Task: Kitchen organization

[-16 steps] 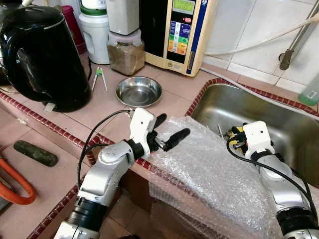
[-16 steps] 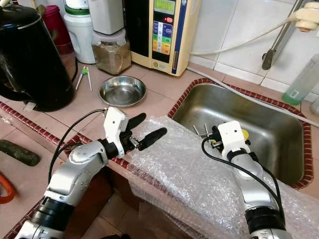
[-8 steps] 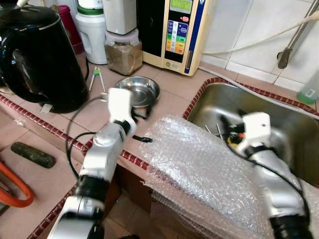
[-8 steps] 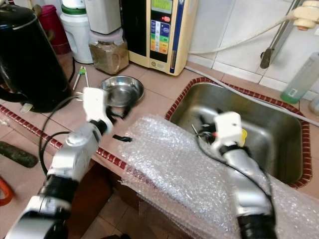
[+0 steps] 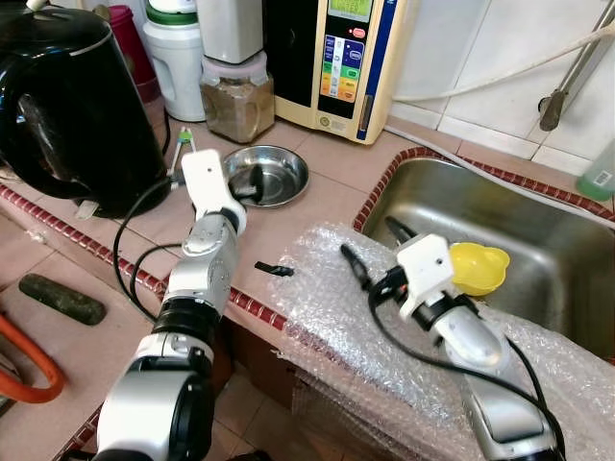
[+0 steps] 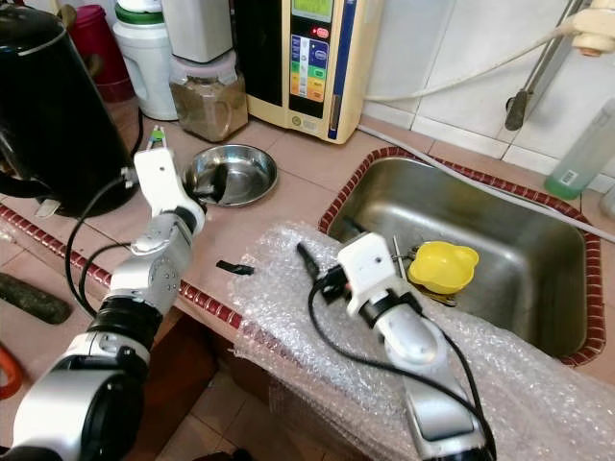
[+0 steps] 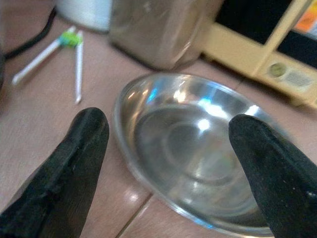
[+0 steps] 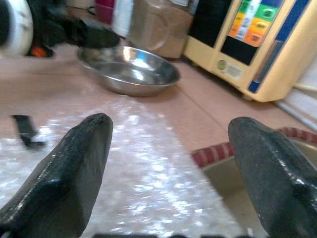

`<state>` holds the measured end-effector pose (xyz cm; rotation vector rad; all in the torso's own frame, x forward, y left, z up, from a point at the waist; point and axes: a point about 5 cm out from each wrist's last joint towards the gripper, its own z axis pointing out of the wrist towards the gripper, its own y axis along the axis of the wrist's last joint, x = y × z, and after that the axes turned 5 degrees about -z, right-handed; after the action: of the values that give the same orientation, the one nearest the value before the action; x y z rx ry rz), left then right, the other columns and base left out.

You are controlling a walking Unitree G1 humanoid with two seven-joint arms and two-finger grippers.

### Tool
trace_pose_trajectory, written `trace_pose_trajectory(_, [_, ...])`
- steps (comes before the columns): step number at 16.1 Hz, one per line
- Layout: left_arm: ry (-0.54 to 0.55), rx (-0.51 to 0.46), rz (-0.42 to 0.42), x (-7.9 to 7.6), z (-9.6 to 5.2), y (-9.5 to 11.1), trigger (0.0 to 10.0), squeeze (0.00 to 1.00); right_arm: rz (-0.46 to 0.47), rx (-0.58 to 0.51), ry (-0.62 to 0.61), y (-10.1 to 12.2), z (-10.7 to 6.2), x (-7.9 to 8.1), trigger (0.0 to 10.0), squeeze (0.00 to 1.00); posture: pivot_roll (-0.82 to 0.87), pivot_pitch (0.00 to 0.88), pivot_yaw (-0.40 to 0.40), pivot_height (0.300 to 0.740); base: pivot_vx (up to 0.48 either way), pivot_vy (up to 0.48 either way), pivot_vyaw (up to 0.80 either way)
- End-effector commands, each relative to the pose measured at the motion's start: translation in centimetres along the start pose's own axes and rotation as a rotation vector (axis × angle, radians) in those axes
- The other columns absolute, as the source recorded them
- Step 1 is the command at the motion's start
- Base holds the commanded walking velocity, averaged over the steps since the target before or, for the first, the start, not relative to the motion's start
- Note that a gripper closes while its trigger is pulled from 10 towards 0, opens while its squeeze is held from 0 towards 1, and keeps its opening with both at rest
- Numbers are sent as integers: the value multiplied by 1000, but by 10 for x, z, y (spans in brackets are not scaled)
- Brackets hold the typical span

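A steel bowl (image 5: 272, 175) sits on the tiled counter in front of the jar. My left gripper (image 5: 248, 182) is at the bowl's near rim, open, with its fingers (image 7: 74, 163) apart, one over the bowl (image 7: 198, 148) and the other outside its left rim, and holding nothing. A bubble wrap sheet (image 5: 384, 336) hangs over the counter edge beside the sink (image 5: 548, 226). Above the sheet's left part, my right gripper (image 5: 375, 248) is open and empty, pointing toward the bowl (image 8: 129, 69). A yellow cup (image 5: 478, 268) lies in the sink just behind the right wrist.
A small black piece (image 5: 274, 270) lies on the counter by the wrap's edge. A black kettle (image 5: 72, 106), a brown-powder jar (image 5: 237, 96), a water machine (image 5: 341, 58) and white-green tongs (image 5: 183, 149) line the back. A dark stick (image 5: 65, 296) and an orange hose (image 5: 24, 370) lie lower left.
My left gripper swung away from the bubble wrap, back to the steel bowl. My right gripper came out of the sink leftward over the wrap, uncovering the yellow cup.
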<state>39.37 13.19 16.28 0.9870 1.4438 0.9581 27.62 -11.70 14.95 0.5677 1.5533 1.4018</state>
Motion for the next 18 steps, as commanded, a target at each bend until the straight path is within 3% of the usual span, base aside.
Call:
trace_pose_trajectory(1, [35, 18, -25, 2, 3, 2, 10000, 1000, 15, -20, 22, 7, -2, 2, 10000, 1000, -54, 107, 17, 740, 0, 0, 0])
trace_pose_trajectory(2, [41, 43, -36, 3, 4, -1, 10000, 1000, 34, -20, 46, 9, -2, 4, 10000, 1000, -54, 108, 16, 740, 0, 0, 0])
trace_pose_trajectory(3, [44, 89, -78, 1, 5, -6, 10000, 4, 53, -23, 75, 12, -1, 7, 10000, 1000, -51, 108, 14, 740, 0, 0, 0])
trace_pose_trajectory(5, [45, 104, -103, 0, 6, -7, 10000, 0, 52, -31, 105, 16, -1, 10, 10000, 1000, -49, 108, 13, 740, 0, 0, 0])
trace_pose_trajectory(6, [38, 116, -142, -3, 9, -4, 10000, 0, 63, -68, 163, 24, 0, 17, 10000, 0, -50, 107, 14, 740, 0, 0, 0])
trace_pose_trajectory(8, [29, 118, -167, -4, 11, 0, 10000, 0, 80, -96, 180, 30, -1, 19, 10000, 0, -51, 106, 16, 740, 0, 0, 0])
trace_pose_trajectory(11, [32, 152, -216, -4, 12, -1, 10000, 0, 182, -134, 230, 41, -2, 23, 10000, 0, -50, 108, 16, 740, 0, 0, 0])
trace_pose_trajectory(12, [46, 174, -242, -2, 12, -3, 6000, 0, 186, -138, 248, 45, -2, 25, 10000, 0, -53, 107, 14, 740, 0, 0, 0])
trace_pose_trajectory(13, [63, 196, -266, 0, 12, -6, 0, 0, 167, -130, 264, 44, -1, 27, 10000, 0, -51, 107, 12, 740, 0, 0, 0])
trace_pose_trajectory(14, [72, 216, -292, 1, 11, -9, 0, 0, 149, -122, 279, 44, -2, 28, 10000, 0, -49, 108, 9, 740, 0, 0, 0])
trace_pose_trajectory(18, [80, 236, -203, 8, 10, -13, 0, 0, 167, -130, 348, 50, -4, 30, 10000, 0, -43, 107, 6, 740, 0, 0, 0])
